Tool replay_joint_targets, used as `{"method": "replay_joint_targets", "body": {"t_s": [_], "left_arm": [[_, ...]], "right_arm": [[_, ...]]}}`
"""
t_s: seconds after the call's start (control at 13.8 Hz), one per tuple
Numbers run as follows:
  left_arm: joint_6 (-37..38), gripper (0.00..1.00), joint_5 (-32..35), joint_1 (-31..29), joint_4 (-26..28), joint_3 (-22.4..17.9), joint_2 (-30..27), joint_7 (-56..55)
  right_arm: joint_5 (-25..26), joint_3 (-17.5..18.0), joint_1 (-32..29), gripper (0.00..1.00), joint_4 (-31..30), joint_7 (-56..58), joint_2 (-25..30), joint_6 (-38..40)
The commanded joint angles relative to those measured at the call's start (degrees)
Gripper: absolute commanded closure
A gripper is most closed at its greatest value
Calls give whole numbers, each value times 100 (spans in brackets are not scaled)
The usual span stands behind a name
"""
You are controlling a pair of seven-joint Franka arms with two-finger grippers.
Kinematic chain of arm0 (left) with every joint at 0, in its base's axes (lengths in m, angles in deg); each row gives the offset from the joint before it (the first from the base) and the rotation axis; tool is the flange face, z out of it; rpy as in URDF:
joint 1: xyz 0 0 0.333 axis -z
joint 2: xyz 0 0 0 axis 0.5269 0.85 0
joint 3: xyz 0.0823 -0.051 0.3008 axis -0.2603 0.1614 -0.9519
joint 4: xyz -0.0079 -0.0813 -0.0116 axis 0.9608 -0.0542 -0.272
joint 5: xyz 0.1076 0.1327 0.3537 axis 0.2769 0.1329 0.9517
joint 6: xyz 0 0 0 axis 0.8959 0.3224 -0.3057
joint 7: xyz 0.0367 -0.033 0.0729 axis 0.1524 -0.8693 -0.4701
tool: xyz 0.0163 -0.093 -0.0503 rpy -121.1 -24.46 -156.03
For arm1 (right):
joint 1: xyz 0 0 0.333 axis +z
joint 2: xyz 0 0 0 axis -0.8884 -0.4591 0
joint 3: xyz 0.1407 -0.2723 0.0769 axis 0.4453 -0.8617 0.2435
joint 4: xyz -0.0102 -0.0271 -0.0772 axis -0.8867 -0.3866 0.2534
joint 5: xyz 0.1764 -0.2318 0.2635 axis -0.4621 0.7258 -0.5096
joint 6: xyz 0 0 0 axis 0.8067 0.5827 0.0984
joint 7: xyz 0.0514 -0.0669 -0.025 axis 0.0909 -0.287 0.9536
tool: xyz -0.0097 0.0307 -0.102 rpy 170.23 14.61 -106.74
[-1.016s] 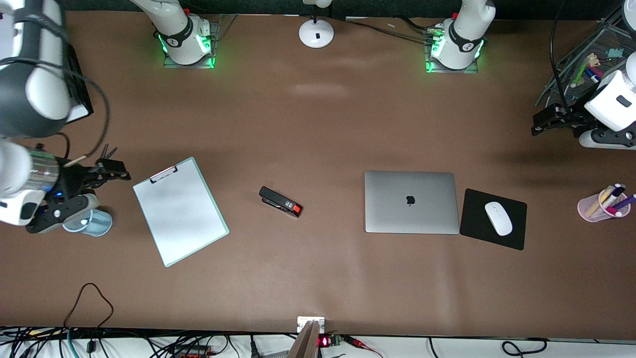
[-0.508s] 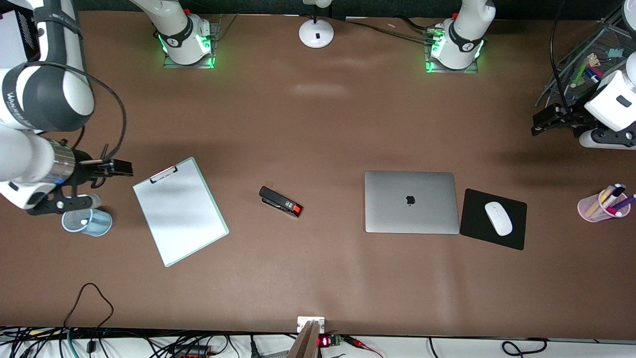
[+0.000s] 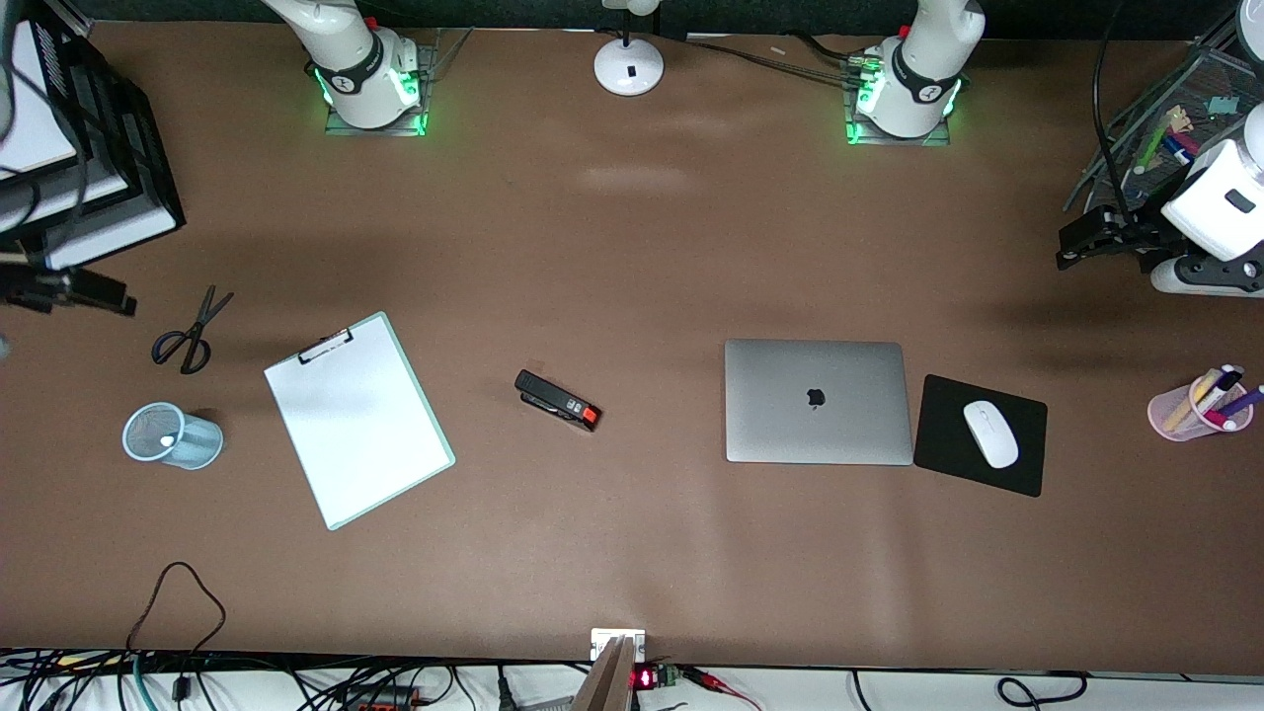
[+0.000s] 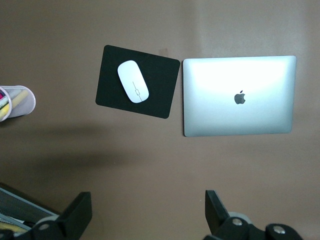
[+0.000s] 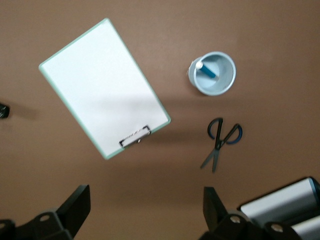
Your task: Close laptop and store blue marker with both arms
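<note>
While raised with fingers wide: left gripper [image 4: 145, 217] over table beside shut laptop [image 3: 818, 401]; right gripper [image 5: 145, 215] above scissors [image 5: 220, 141], holding nothing.

White arms [image 3: 928, 49], green-lit bases, black hands [image 4: 147, 217]

Robotics lab staged as an office desk. Two arm bases [image 3: 370, 74] glowing green, bolted to a brown counter [image 3: 632, 247]. Office props laid out: closed laptop [image 3: 818, 401], mouse [image 3: 990, 434] on pad, clipboard [image 3: 357, 419], stapler [image 3: 558, 400], scissors [image 3: 188, 334]. Cable tangle [image 3: 247, 686] along the counter's edge.
</note>
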Motion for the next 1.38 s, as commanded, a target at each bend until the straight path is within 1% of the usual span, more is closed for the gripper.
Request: {"method": "replay_joint_targets", "body": {"t_s": [0.0, 0.15, 0.29, 0.36, 0.73, 0.94, 1.31], "left_arm": [[99, 0, -58, -9, -50, -24, -31, 101], [99, 0, -58, -1, -50, -24, -23, 101], [99, 0, -58, -9, -50, -24, -31, 101], [117, 0, -58, -9, -50, -24, -23, 101], [126, 0, -58, -18, -50, -50, -23, 241], [126, 0, -58, -18, -50, -50, -23, 241], [126, 0, -58, -18, -50, -50, -23, 250]], "right_arm": [[28, 87, 33, 0, 44, -146, 74, 364], [-7, 87, 34, 0, -236, -173, 231, 155], [19, 78, 25, 0, -745, -164, 573, -170], [28, 78, 25, 0, -826, -164, 670, -198], [-7, 87, 42, 0, -844, -366, 821, -154], [36, 87, 33, 0, -1002, -261, 943, -189], [28, 87, 34, 0, -923, -288, 970, -154]]}}
